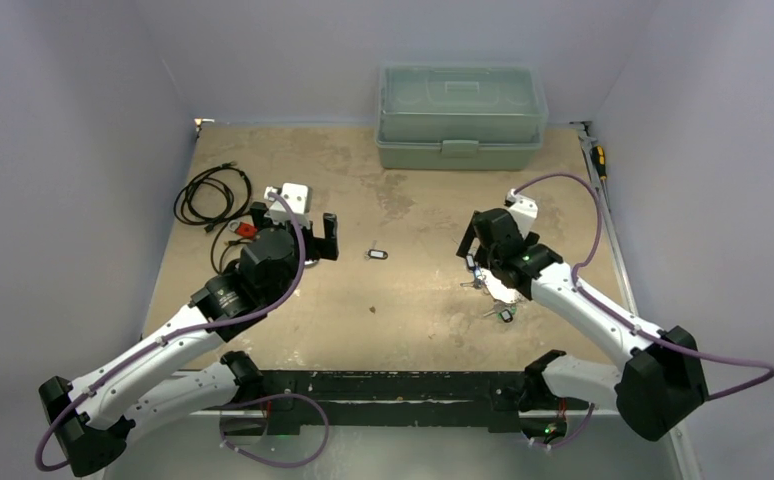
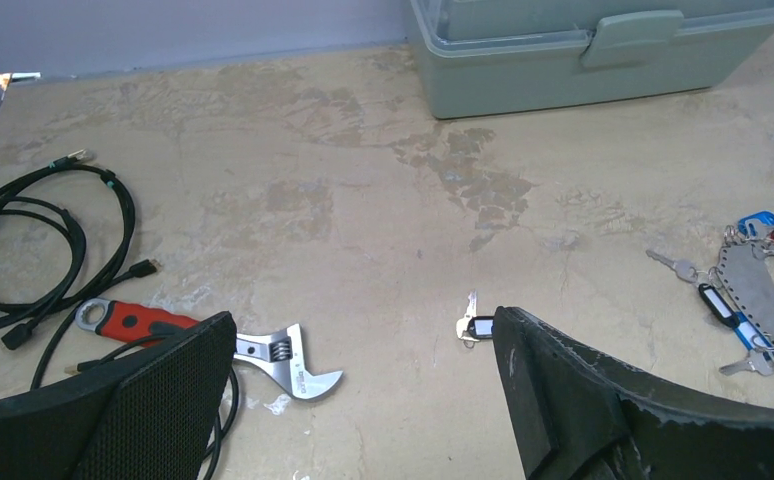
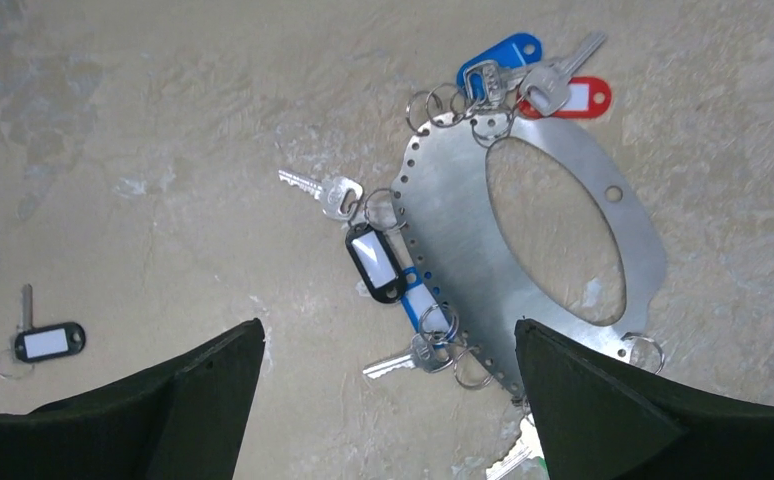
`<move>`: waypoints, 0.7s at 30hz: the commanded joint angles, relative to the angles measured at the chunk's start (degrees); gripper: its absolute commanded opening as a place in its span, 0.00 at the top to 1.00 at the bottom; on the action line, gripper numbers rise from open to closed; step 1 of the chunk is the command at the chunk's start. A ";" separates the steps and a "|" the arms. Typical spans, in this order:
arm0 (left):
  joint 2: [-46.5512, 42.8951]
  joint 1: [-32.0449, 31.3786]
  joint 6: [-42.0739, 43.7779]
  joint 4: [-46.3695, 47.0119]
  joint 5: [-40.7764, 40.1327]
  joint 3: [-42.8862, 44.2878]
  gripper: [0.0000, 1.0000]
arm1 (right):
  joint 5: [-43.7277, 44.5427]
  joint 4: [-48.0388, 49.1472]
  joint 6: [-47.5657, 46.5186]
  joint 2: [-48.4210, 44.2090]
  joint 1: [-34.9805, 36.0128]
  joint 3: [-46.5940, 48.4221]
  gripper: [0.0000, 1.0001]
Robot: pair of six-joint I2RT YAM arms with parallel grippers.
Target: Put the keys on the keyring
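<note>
The keyring (image 3: 441, 225) is a flat silvery oval plate with small holes along its rim, lying on the table. Several keys hang from it: a silver key (image 3: 323, 190), a black tag (image 3: 375, 262), a blue tag (image 3: 498, 55), a red tag (image 3: 578, 98). My right gripper (image 3: 388, 335) hovers open above it, holding nothing. One loose key with a dark tag (image 1: 377, 254) lies mid-table, apart from the ring. My left gripper (image 2: 363, 330) is open and empty, with that loose key (image 2: 471, 325) beside its right finger.
A grey-green lidded toolbox (image 1: 461, 115) stands at the back. A red-handled wrench (image 2: 263, 355) lies by my left finger. A coiled black cable (image 1: 211, 192) sits at the left. Walls close in both sides.
</note>
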 commanded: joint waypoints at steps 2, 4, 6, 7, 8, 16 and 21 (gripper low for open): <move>-0.33 0.31 0.71 1.62 0.36 0.23 0.01 | -3.62 -1.92 1.60 2.83 -0.01 -0.46 0.01; -0.33 0.32 0.73 1.74 0.37 0.18 0.01 | -4.56 -1.97 2.09 3.82 -0.06 -1.03 0.01; -0.25 0.31 0.66 1.74 0.55 0.11 0.01 | -6.03 -1.74 2.26 4.72 -0.09 -1.66 0.01; -0.25 0.27 0.65 1.77 0.74 0.16 0.01 | -7.21 -1.57 2.35 5.03 -0.01 -1.96 0.01; -0.17 0.25 0.65 1.81 0.88 0.18 0.01 | -8.33 -1.30 2.39 5.30 -0.04 -2.31 0.02; 0.36 0.28 0.56 1.87 1.69 0.26 0.01 | -11.89 -0.04 2.42 6.06 -0.05 -5.29 0.20; 0.55 0.27 0.55 2.00 1.95 0.32 0.01 | -13.34 1.28 1.88 8.16 -0.05 -5.68 0.34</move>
